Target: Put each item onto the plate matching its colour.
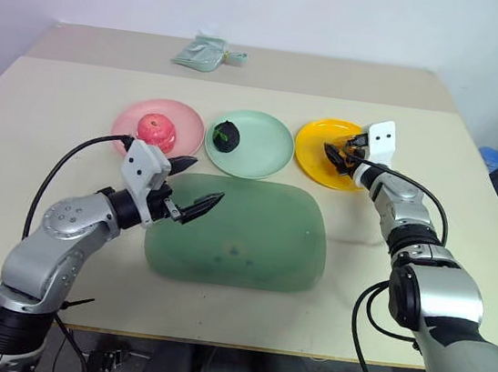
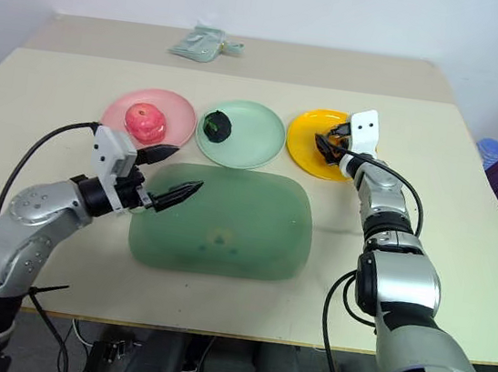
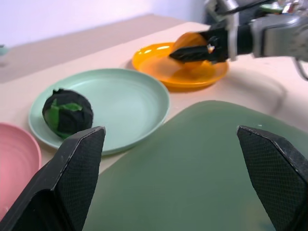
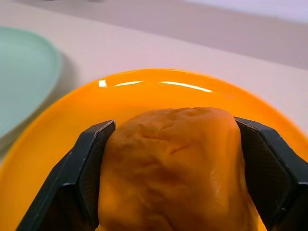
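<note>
Three round plastic plates sit in a row on the pale beige surface [image 1: 48,105] in the head views: a pink plate [image 1: 129,120] on the robot's left, a mint green plate [image 1: 263,147] in the middle and an orange-yellow plate [image 1: 314,149] on the right. A pink-red toy apple [image 1: 156,130] rests on the pink plate, and a blackish dark-green ball [image 1: 227,136] lies on the green one, toward its left side. Just in front of the plates lies a large rounded-rectangle translucent green tray [image 1: 251,237]. A small pale green cloth bundle [image 1: 202,52] sits well apart at the far edge. The left pincer [image 1: 190,187] hovers over the tray's far-left corner, its two black fingers spread wide and holding nothing. The right pincer [image 1: 338,154] reaches over the orange-yellow plate.

From the left wrist, the left pincer's fingertips [image 3: 79,159] stand far apart above the tray [image 3: 192,163], with the dark-green ball [image 3: 67,113] on the green plate [image 3: 125,103] beyond, and the right pincer [image 3: 195,50] over the orange plate [image 3: 159,65] with an orange-yellow toy lump [image 3: 190,41] between its fingers.

From the right wrist, the orange-yellow lump [image 4: 173,168] sits between the right pincer's fingers [image 4: 91,163], which flank it closely on both sides above the orange plate [image 4: 62,130]; whether they are pressing it or have just let go, I cannot tell.
</note>
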`<state>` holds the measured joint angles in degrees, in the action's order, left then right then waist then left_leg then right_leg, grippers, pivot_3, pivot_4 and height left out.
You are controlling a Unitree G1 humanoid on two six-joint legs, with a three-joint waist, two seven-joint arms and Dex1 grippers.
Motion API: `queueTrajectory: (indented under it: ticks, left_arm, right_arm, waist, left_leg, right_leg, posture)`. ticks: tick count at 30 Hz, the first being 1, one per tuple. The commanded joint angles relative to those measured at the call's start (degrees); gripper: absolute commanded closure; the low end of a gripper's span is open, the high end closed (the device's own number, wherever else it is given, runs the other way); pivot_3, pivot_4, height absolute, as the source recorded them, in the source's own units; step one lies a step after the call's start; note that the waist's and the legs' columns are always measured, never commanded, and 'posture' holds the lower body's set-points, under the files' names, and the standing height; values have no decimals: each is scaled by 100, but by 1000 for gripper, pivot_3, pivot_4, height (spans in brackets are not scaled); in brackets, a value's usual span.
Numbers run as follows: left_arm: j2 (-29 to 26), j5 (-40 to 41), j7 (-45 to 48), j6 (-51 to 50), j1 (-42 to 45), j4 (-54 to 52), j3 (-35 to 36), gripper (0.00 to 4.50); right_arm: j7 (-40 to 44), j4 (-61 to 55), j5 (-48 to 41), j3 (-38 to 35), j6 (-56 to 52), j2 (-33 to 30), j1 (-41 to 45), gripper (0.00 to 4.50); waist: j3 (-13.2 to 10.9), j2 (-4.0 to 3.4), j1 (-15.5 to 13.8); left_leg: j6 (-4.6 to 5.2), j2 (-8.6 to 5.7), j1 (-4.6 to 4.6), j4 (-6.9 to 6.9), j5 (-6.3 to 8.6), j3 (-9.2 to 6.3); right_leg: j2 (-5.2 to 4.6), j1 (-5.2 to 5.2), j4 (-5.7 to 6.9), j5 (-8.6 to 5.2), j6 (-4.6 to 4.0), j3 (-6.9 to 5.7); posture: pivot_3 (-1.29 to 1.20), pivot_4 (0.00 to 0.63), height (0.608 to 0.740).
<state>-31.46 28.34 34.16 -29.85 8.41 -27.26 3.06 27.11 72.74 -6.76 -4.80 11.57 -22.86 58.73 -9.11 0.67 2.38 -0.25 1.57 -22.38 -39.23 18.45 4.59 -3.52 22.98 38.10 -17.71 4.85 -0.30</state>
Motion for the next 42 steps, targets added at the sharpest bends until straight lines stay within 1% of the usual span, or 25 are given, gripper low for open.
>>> queueTrajectory:
  ticks: [1, 5, 9, 10, 13, 15, 19, 22, 25, 27, 31, 36, 42]
  left_arm:
    - [20, -77, -56, 109, -79, -122, 64, 0]
    - [78, -228, -129, 299, -178, 36, 141, 0]
    - [200, -606, -337, 722, -237, 268, 177, 0]
    - [191, -726, -362, 820, -268, 343, 166, 0]
    - [250, -764, -337, 1012, -333, 575, 245, 0]
    - [249, -820, -275, 1202, -368, 765, 274, 0]
    - [340, -866, -179, 1700, -369, 1140, 371, 0]
    - [384, -735, -33, 1858, -409, 1267, 502, 0]
    - [212, -638, 239, 1909, -593, 1251, 628, 0]
    - [72, -554, 368, 1820, -772, 1186, 753, 0]
    - [-165, -1, 799, 1574, -1120, 857, 1009, 0]
    - [-415, 222, 1060, 1376, -1340, 709, 1181, 0]
    - [-570, 347, 1158, 1205, -1337, 665, 1236, 0]
  right_arm:
    - [25, -2, 69, -137, 197, -24, 156, 39]
    - [205, -210, 85, -197, 408, -133, 80, 39]
    - [714, -827, -173, -398, 477, -284, -147, 39]
    - [920, -1257, -266, -424, 423, -321, -353, 39]
    - [1323, -3118, -686, -497, -273, -431, -1242, 39]
    - [1453, -4644, -868, -456, -859, -620, -2137, 39]
    - [1412, -6914, -1216, -556, -1914, -934, -3613, 39]
    - [1305, -8020, -1472, -710, -2516, -1071, -4464, 39]
    - [1214, -8634, -1513, -883, -2752, -1159, -5195, 39]
    - [1275, -8914, -1478, -1006, -2725, -1236, -5732, 39]
    - [1312, -9140, -1548, -1298, -2642, -1316, -6333, 39]
    - [1433, -9110, -1566, -1576, -2447, -1297, -6770, 39]
    - [1526, -8924, -1559, -1681, -2197, -1246, -6988, 39]
  waist:
    - [0, 0, 18]
    - [0, -1, 17]
    - [-1, -1, -1]
    - [-1, -1, -6]
    - [0, -2, -41]
    - [0, -2, -63]
    - [1, -4, -149]
    - [1, -4, -165]
    - [2, -3, -160]
    - [2, -3, -169]
    - [2, -3, -167]
    - [2, -3, -171]
    - [2, -3, -171]
  left_leg:
    - [-1, 0, 0, 0, 0, 0]
    - [-2, 1, 0, 1, -1, 1]
    - [-2, -2, 0, 0, -1, 0]
    - [-2, -1, 0, 0, -1, 0]
    - [-2, 0, 0, 3, -1, -4]
    - [-2, 0, 0, 4, -1, -3]
    - [-1, 0, -2, 3, 0, -3]
    - [-1, 1, 1, 2, 0, -3]
    - [0, 0, 5, 2, 0, -2]
    - [0, 0, 6, 5, 0, -3]
    - [4, -1, 4, 5, 3, -3]
    - [26, 0, 29, 5, 15, -6]
    - [26, -1, 29, 5, 15, -5]
  right_leg:
    - [0, 0, 0, 0, 0, 0]
    - [1, 1, -1, 0, 0, 0]
    - [-1, 1, -2, 0, 0, 0]
    - [-1, 0, -2, 0, 0, 0]
    - [-2, -2, -2, 0, 0, -1]
    - [-2, -2, -1, 0, 1, -1]
    - [-5, 1, -3, 0, 1, 1]
    - [-5, 0, -4, 0, 1, 1]
    - [-5, -3, -5, 0, 1, 2]
    - [-4, -2, -5, 0, 0, 2]
    - [-6, -5, -11, 0, 0, 3]
    - [-7, -29, -11, 0, -1, 2]
    - [-7, -30, -12, 0, -1, 2]
  posture:
    - [0, 150, 740]
    - [0, 150, 740]
    - [0, 150, 740]
    - [0, 150, 740]
    - [0, 150, 740]
    - [0, 150, 740]
    - [0, 150, 740]
    - [0, 150, 740]
    - [0, 150, 740]
    - [0, 150, 740]
    - [0, 150, 740]
    - [0, 150, 740]
    - [0, 150, 740]
